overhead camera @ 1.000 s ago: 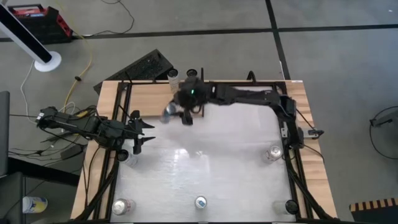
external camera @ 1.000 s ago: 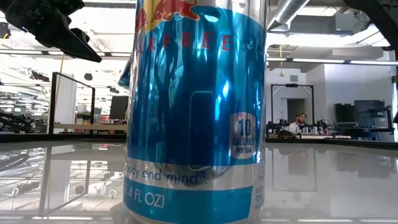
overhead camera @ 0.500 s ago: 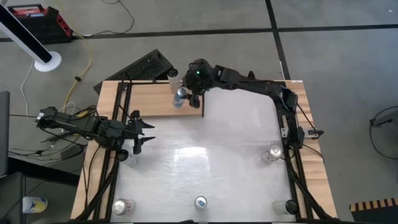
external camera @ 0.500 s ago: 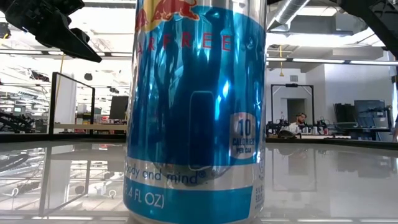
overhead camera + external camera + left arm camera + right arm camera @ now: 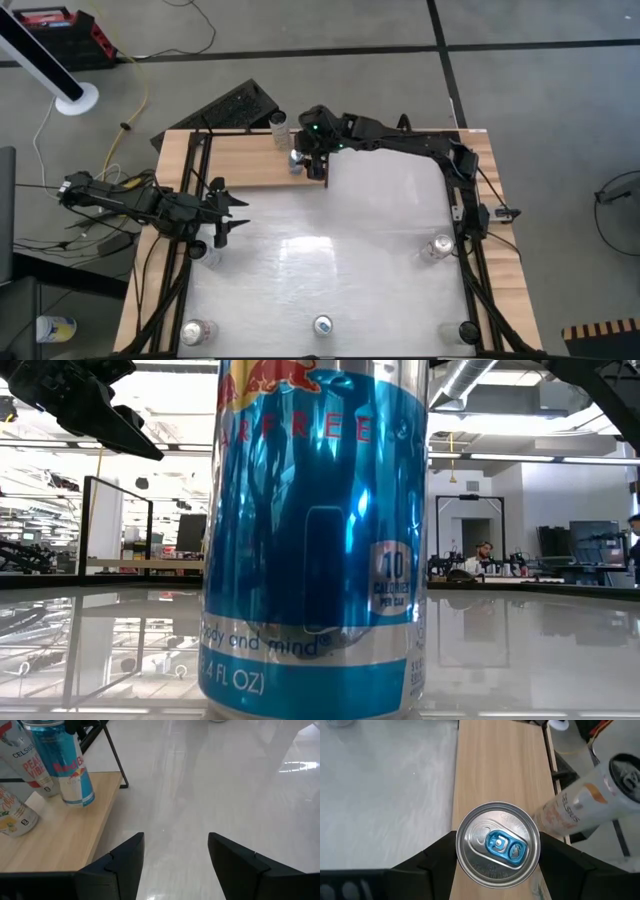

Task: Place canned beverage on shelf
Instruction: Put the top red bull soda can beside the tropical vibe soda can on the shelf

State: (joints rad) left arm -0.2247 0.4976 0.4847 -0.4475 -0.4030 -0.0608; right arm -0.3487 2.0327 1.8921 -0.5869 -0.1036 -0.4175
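Blue canned beverage (image 5: 498, 845): upright on shelf (image 5: 490, 765), beside Celsius can (image 5: 580, 812); right hand (image 5: 498, 851) reaching in at a slant, pinching its sides; left hand (image 5: 175, 855) spread, well apart.

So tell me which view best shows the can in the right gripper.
Right wrist view: the can shows between the fingers, lid up, over the shelf. Left wrist view shows its blue side; high view, a speck.

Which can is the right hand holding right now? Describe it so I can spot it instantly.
Find the shelf, the pale wooden board along the table's far edge. Near its right end, the right hand grips an upright can. It is the blue and silver one; the neighbouring cans are white.
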